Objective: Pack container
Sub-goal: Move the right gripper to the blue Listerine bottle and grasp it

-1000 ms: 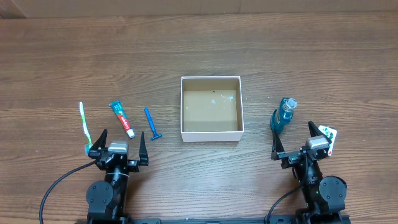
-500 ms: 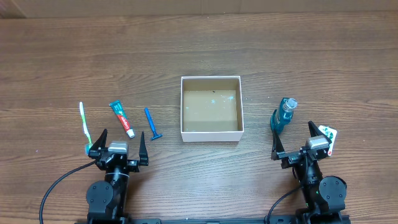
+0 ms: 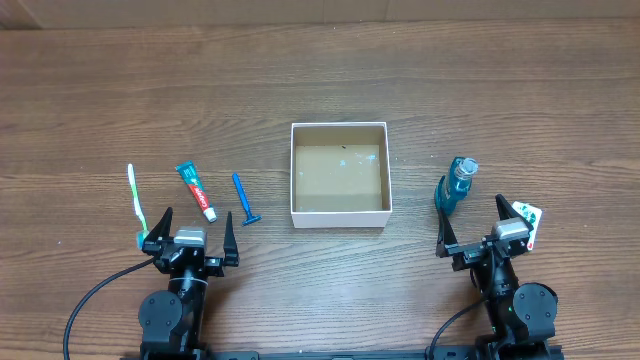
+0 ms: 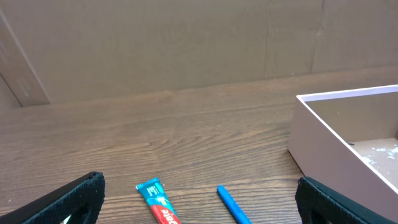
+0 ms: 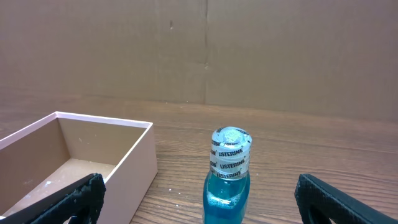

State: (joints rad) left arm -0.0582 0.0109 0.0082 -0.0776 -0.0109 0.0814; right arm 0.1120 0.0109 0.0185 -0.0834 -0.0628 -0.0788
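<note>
The left gripper point(image 3: 196, 225) and right gripper point(image 3: 470, 225) are formed of tapered black fingers point(image 3: 163, 225) with a grey block point(image 3: 190, 238) behind; a black cable point(image 3: 110, 282) is attached.

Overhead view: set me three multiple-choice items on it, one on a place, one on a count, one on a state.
1. The bottle stands: A in the container; B beside it, on the right arm's side; C beside it, on the left arm's side.
2. Things lying on the left arm's side of the container: A one; B three; C five.
3. The left gripper and right gripper are: A both open; B both shut; C one open, one shut.
Key: 1 B, the bottle is outside the wall, ahead of the right gripper. 2 B, toothbrush, toothpaste and razor. 3 A, each pair of fingers stands wide apart.
</note>
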